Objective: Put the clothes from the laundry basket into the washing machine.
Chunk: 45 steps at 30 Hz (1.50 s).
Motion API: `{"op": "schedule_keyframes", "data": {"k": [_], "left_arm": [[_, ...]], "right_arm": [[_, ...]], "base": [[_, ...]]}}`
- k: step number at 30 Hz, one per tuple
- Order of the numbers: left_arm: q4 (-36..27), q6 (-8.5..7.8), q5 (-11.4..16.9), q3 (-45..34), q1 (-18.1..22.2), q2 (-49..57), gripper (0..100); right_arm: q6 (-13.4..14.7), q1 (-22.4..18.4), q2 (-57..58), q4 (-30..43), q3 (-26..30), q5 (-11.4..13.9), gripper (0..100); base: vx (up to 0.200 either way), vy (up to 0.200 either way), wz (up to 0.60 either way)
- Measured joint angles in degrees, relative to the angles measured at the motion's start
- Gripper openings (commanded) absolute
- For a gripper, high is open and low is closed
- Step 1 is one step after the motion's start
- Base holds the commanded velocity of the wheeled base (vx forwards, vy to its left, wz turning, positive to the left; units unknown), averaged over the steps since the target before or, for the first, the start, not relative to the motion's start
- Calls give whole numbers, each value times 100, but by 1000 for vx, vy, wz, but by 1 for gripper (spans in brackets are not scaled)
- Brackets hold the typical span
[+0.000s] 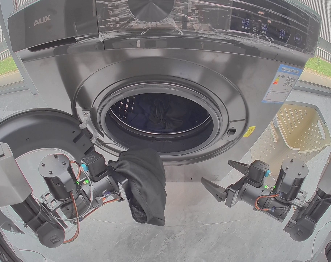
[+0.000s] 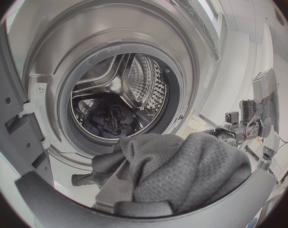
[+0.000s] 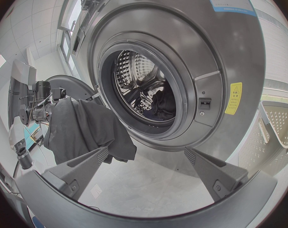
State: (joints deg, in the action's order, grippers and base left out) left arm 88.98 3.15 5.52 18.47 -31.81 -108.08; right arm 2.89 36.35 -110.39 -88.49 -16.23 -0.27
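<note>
The washing machine [image 1: 165,55] stands with its round opening facing me, and dark clothes [image 1: 162,115] lie in the drum [image 2: 140,79]. My left gripper [image 1: 131,181] is shut on a black garment [image 1: 145,179] that drapes over its fingers, low and just in front of the opening's lower left rim. The left wrist view has the same garment [image 2: 182,168] bunched over the gripper [image 2: 156,181]. My right gripper [image 1: 216,171] is open and holds nothing, to the right below the opening; its fingertips [image 3: 103,151] point toward the machine front. The cream laundry basket [image 1: 303,128] stands right of the machine.
The machine's door [image 1: 34,131] is swung open to the left, close behind my left arm. Bare grey floor [image 1: 194,219] lies between the two arms. From the right wrist view, the basket [image 3: 273,127] looks empty in the part that shows.
</note>
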Motion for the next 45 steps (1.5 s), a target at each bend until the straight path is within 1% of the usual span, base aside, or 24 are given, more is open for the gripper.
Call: {"op": "schedule_keyframes", "data": {"k": [1, 10, 30, 37, 40, 45], "left_arm": [[0, -9, 2, -9, -20, -2, 0], [0, -11, 2, -34, -77, -51, 0], [0, 0, -6, -54, -293, -165, 0], [2, -2, -17, -37, -560, -154, 0], [2, 73, -62, 18, -672, -160, 0], [2, 117, -68, 41, -697, -148, 0]], "right_arm": [[0, 0, 0, 0, 2, 0, 100], [0, 11, -4, 0, 9, 2, 100], [1, 85, -4, 0, 30, -17, 100], [26, 162, -15, 0, 20, -22, 100], [44, 207, -12, 2, 20, -28, 100], [41, 234, 0, 2, 24, -27, 100]], "base": [[0, 0, 0], [200, 0, 0], [0, 0, 0], [0, 0, 0], [0, 0, 0], [0, 0, 0]]}}
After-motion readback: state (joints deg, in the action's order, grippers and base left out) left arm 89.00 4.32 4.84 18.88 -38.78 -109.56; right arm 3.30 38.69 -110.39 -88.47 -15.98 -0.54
